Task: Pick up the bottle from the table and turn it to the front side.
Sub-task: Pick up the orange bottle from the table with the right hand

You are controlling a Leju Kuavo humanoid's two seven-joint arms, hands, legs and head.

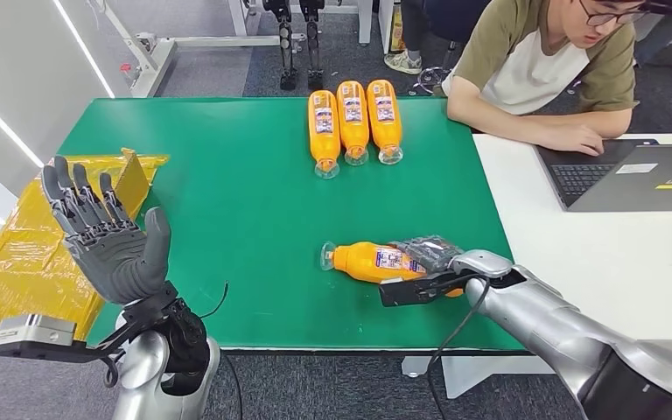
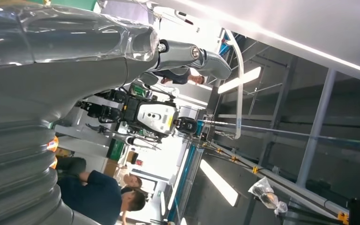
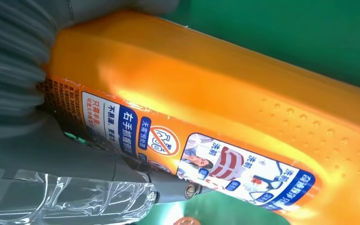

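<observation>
Bottle (image 1: 376, 261) is lying on its side on the tabletop (image 1: 227, 219), right hand (image 1: 433, 254) wrapping its base end. Left hand (image 1: 105, 232) is hovering, fingers (image 1: 79, 197) spread, grasping nothing. You are risking slip: smooth plastic could be rolling out during the turn.

Three bottles (image 1: 353, 122) lie behind the bottle (image 1: 376, 261) on the table (image 1: 227, 236).

Orange bottle (image 1: 374, 261) lying on the green desk (image 1: 227, 227) gripped by the right hand (image 1: 433, 258), left hand (image 1: 105, 236) raised with fingers (image 1: 74, 188) spread, three bottles (image 1: 353, 122) side by side farther back
</observation>
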